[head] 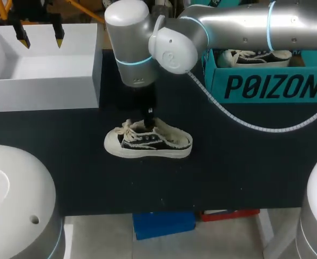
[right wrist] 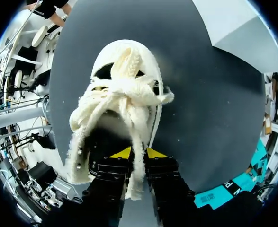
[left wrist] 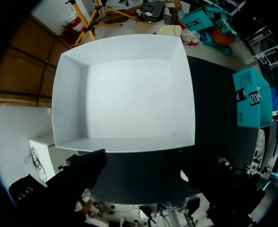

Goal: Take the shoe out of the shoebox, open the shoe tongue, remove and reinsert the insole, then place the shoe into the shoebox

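A cream and black canvas shoe [head: 147,143] with frayed edges stands upright on the black table, toe to the left. My right arm reaches in past the middle. Its gripper [head: 149,120] points straight down into the shoe's opening. In the right wrist view the shoe [right wrist: 124,90] lies ahead of the right gripper [right wrist: 139,153], whose yellow tips press from both sides on the pale tongue strip [right wrist: 138,172]. The white shoebox [head: 18,89] sits empty at the back left. My left gripper [head: 40,36] hangs open above it, its fingers spread wide over the box [left wrist: 124,90].
A teal box [head: 271,86] stands at the back right with a second shoe [head: 255,56] inside. It also shows in the left wrist view [left wrist: 252,97]. A white cable from the right arm droops in front of it. Black tabletop surrounds the shoe.
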Tool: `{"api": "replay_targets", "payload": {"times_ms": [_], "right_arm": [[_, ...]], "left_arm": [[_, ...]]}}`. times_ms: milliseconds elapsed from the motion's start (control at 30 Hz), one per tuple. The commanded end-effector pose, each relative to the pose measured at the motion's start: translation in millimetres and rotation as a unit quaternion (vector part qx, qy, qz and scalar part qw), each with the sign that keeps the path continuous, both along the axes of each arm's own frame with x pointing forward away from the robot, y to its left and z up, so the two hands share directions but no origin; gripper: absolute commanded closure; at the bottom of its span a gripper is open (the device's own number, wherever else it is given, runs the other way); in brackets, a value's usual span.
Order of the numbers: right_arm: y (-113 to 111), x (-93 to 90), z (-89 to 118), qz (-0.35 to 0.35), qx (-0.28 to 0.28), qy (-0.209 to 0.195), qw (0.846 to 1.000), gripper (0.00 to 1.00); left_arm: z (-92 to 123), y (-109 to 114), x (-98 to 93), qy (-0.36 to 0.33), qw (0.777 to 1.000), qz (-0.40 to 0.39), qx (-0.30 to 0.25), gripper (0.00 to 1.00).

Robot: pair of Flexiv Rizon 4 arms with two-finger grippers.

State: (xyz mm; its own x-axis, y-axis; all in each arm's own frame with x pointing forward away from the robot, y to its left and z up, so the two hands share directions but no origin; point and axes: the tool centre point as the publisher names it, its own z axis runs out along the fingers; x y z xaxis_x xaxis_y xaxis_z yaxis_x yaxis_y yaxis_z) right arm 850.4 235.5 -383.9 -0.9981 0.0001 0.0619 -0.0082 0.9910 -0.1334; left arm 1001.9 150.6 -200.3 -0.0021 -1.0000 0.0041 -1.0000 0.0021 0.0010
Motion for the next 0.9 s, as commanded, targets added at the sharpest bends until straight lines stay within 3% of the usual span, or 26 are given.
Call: {"api": "replay_targets", "payload": {"times_ms": [33,67,100,133,167,300,367,600,900], "right_arm": [[-4,-0.9,21,-0.011,-0.004,-0.029,1.0,0.35],[-5,-0.6,28,-0.014,0.001,-0.04,0.999,0.36],[-5,-0.6,36,-0.014,0.013,-0.053,0.998,0.29],[-6,-1.2,44,-0.012,0.025,-0.067,0.997,0.08],[-6,-2.3,52,-0.007,0.038,-0.079,0.996,0.0],[-11,-13.4,83,0.014,0.125,-0.121,0.985,0.0],[-14,-21.7,96,0.034,0.191,-0.137,0.971,0.0],[-32,-34.7,108,0.031,0.29,-0.154,0.944,0.0],[-32,-34.7,108,0.031,0.29,-0.154,0.944,0.0]], "left_arm": [[0,0,0.1,0.001,1.0,0.0,0.001,0.0],[0,0,0.1,0.001,1.0,0.0,0.001,0.0],[0,0,0.1,0.001,1.0,0.0,0.001,0.0],[0,0,0.1,0.001,1.0,0.0,0.001,0.0],[0,0,0.1,0.001,1.0,0.0,0.001,0.0],[0,0,0.1,0.001,1.0,0.0,0.001,0.0],[0,0,0.1,0.001,1.0,0.0,0.001,0.0],[0,0,0.1,0.001,1.0,0.0,0.001,0.0],[0,0,0.1,0.001,1.0,0.0,0.001,0.0]]}}
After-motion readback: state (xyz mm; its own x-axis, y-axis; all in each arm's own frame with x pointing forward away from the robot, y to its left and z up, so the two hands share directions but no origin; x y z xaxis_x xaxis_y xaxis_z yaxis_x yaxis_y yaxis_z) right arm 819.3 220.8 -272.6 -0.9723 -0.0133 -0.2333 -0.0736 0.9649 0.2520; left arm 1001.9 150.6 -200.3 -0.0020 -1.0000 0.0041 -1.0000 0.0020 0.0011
